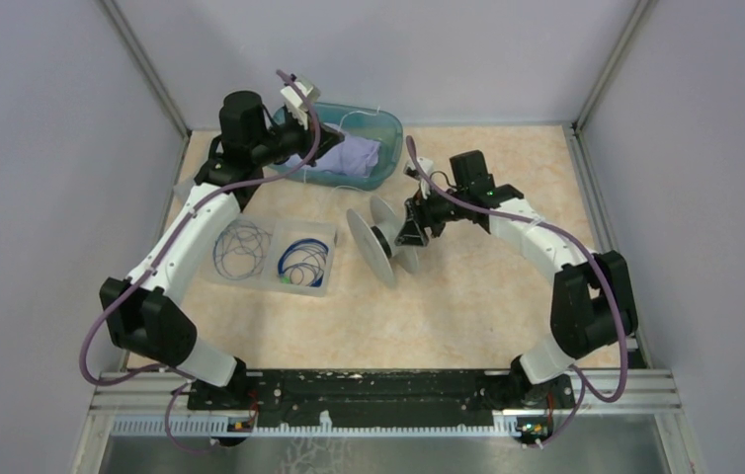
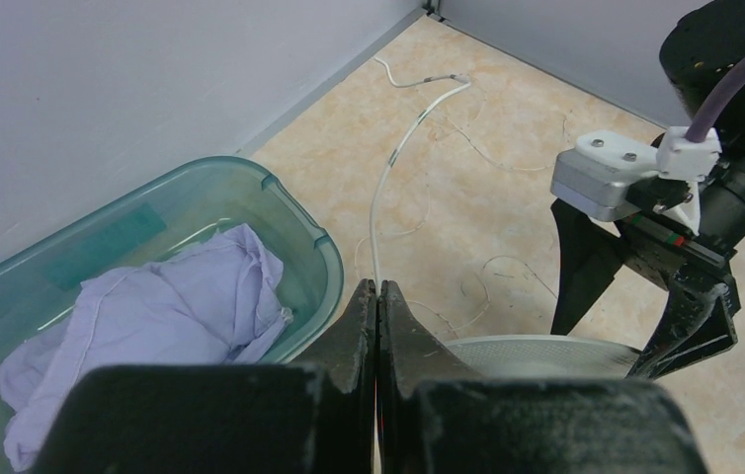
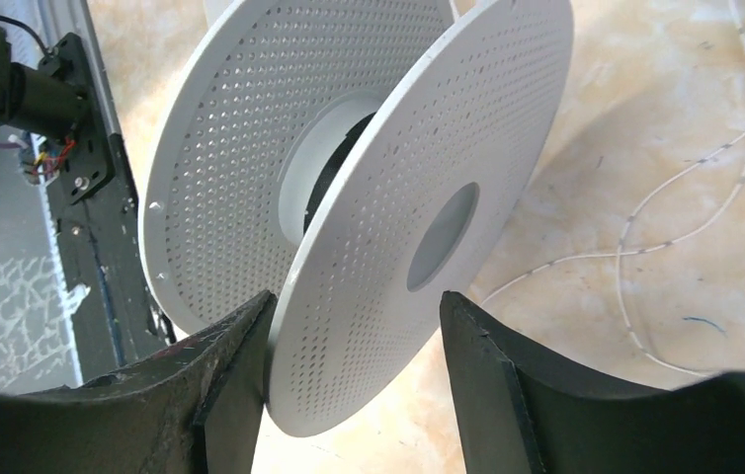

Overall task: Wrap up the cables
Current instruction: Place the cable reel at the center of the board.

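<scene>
Two blue cables (image 1: pixel 286 261): light, springy coils, lying in the clear tray (image 1: pixel 260 287).
Right gripper (image 3: pixel 356 301): jaws partly open, astride the near flange of the spool (image 3: pixel 388 178), not clamped.
Left gripper (image 2: pixel 377 296): closed, pinching the whitish cable (image 2: pixel 384 170).
Whitish cable: thin, limp, likely slippery; runs across the far table; probably best pinched near one end.

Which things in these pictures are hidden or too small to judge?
Top view: left gripper hidden under its own wrist.
Top view: white cable too thin to follow.
Left wrist view: bin floor covered by purple cloth.
Right wrist view: spool hub mostly hidden between its flanges; any winding unclear.
</scene>
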Available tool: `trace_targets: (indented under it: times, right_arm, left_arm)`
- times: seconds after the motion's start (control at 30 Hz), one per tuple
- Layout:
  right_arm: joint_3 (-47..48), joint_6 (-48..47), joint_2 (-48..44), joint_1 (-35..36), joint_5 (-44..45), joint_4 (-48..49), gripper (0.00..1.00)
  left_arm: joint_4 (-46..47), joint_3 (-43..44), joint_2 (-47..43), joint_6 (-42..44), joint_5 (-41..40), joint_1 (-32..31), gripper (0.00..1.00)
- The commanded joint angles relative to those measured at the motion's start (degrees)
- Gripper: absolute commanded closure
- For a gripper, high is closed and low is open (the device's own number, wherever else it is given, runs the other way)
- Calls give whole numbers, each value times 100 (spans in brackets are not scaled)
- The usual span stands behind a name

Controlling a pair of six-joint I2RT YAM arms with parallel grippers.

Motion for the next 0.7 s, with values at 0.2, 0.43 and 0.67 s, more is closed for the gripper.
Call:
trace_targets:
  times: [0.2,0.43,0.67]
  right_arm:
    - [143,-366,-483,-31,657,-35,46]
    - [187,-670,-541,-14,986,-95,62]
    - [240,-942,-554,88,1221,-143,72]
  left_arm:
    - [214,-227,-443,98,131,-49,100]
    - [227,-318,-539,102,192,-56,100]
    - [133,-356,-599,228,235,-58,100]
